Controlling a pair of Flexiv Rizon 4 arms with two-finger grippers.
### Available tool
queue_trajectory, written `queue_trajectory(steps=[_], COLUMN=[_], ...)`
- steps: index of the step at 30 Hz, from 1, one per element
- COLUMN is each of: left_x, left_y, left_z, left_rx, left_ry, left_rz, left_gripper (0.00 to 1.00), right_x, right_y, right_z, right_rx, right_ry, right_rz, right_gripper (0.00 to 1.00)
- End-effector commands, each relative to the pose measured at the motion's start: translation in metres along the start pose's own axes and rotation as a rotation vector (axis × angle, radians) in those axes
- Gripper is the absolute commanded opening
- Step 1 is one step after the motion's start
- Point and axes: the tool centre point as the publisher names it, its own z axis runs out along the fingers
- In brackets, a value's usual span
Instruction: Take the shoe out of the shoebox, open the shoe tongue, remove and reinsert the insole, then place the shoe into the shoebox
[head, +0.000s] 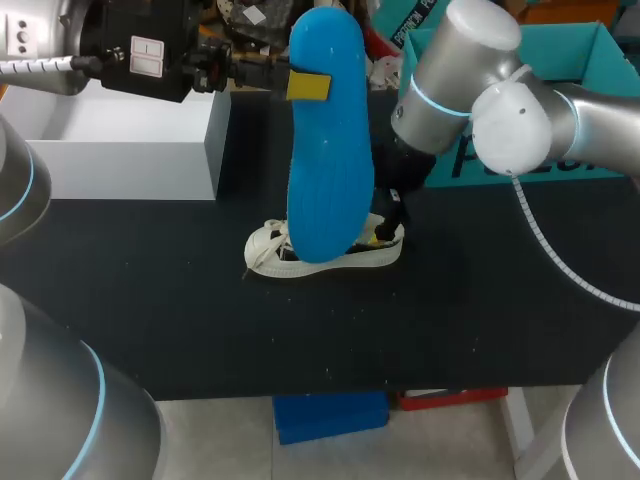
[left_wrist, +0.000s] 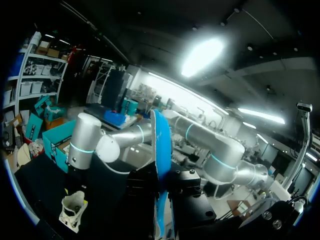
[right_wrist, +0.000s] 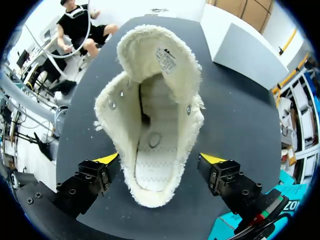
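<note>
Left gripper (head: 308, 86): clamped on the blue insole (head: 328, 150), which is held upright at the upper middle of the head view.
Right gripper (right_wrist: 160, 160): closed on the heel of the shoe (right_wrist: 150, 145), which is set on the table (head: 200, 330) at centre frame.
Risk 1: the insole could be buckled on the collar if lowered off-line.
Risk 2: the shoe could be tipped if pushed sideways.

We see the shoe (head: 325, 255) lying in the middle of the counter (head: 300, 340), with its toe toward our left. Our left end effector (head: 306, 86) grips the insole (head: 330, 170), which hangs on end above the shoe. Our right end effector (head: 390, 222) sits at the shoe's heel end. Behind the shoe, a box (head: 130, 150) stands at the left and the shoebox (head: 570, 60) at the right.
</note>
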Motion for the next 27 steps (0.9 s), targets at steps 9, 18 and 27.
queue_trajectory(steps=[9, 18, 27], left_x=[0.0, 0.0, 0.0], left_y=[-0.001, -0.001, -0.001], left_z=[0.001, 0.001, 0.001], left_rx=[-0.003, -0.003, -0.003], left_ry=[-0.003, -0.003, -0.003], left_rz=[-0.002, -0.002, -0.002], left_gripper=[0.0, 0.0, 0.0], right_x=[0.007, 0.004, 0.001], right_y=[-0.016, -0.026, -0.034], right_z=[0.008, 0.014, 0.023], right_rx=[-0.308, -0.363, -0.407], right_ry=[-0.013, -0.038, -0.046], right_rz=[0.013, 0.023, 0.037], right_gripper=[1.0, 1.0, 1.0])
